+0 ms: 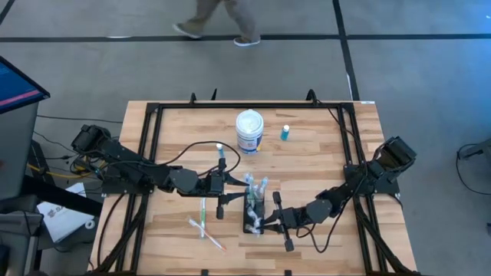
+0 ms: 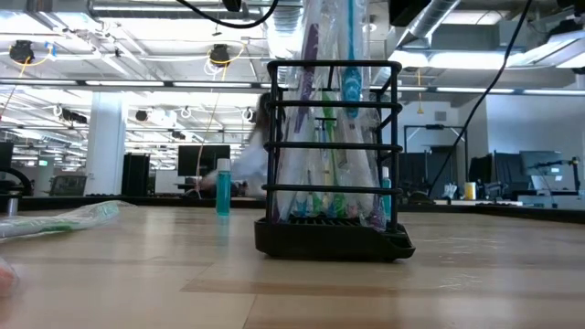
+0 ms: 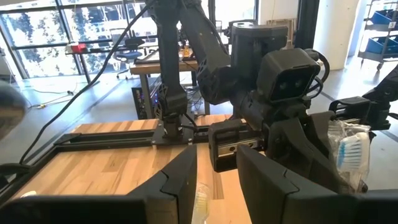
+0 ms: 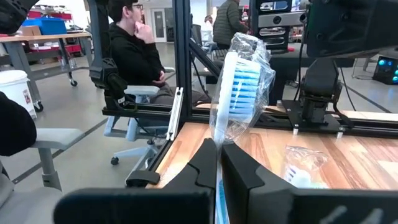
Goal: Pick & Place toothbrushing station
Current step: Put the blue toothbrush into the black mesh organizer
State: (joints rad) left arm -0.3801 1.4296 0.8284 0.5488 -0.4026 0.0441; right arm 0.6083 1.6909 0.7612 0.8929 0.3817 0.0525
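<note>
Black slotted toothbrushing station [image 1: 254, 212] stands upright near mid-table [image 1: 322, 153], w/ wrapped brushes standing in it. Right gripper [image 1: 270, 222] sits just right of it, fingers [image 4: 208, 163] pinched shut on a wrapped blue-bristle toothbrush [image 4: 239, 87]. Left gripper [image 1: 224, 193] is just left of the station, fingers [image 3: 183, 183] partly apart; can't tell if they hold anything. White tub [image 1: 249, 131] and small blue bottle [image 1: 285, 133] at far side; loose wrapped brushes [image 1: 205, 230] near-left.

The toothbrushing station [image 2: 332, 163] is a small black wire rack, standing upright on the table [image 1: 322, 153] a bit toward the front edge, near the middle, stuffed with plastic-wrapped toothbrushes [image 2: 322, 55] sticking up.
</note>
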